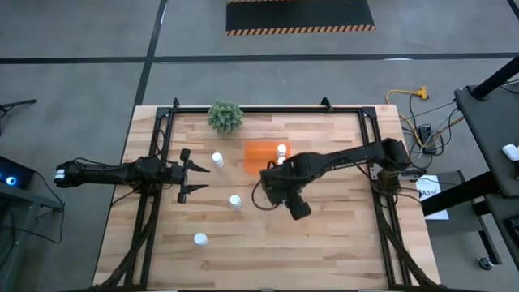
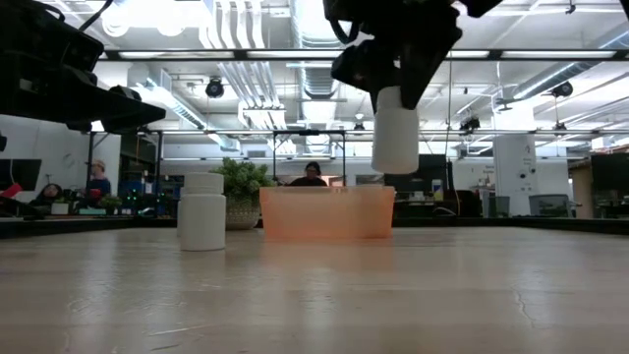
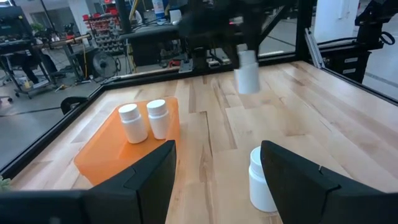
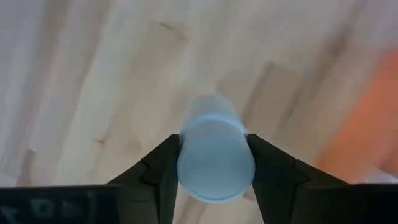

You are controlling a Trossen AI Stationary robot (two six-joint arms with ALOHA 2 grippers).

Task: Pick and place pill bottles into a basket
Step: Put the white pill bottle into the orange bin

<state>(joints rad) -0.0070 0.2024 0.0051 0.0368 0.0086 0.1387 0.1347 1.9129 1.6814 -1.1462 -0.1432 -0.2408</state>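
Your right gripper was clamped on a bottle and held it upright, clear of the worktop, just on the near side of the basket. Two bottles stood side by side in the basket. Your left gripper hung partly open and empty over the left of the worktop. Three more bottles stood on the wood: one just left of the basket, one nearer, one nearest.
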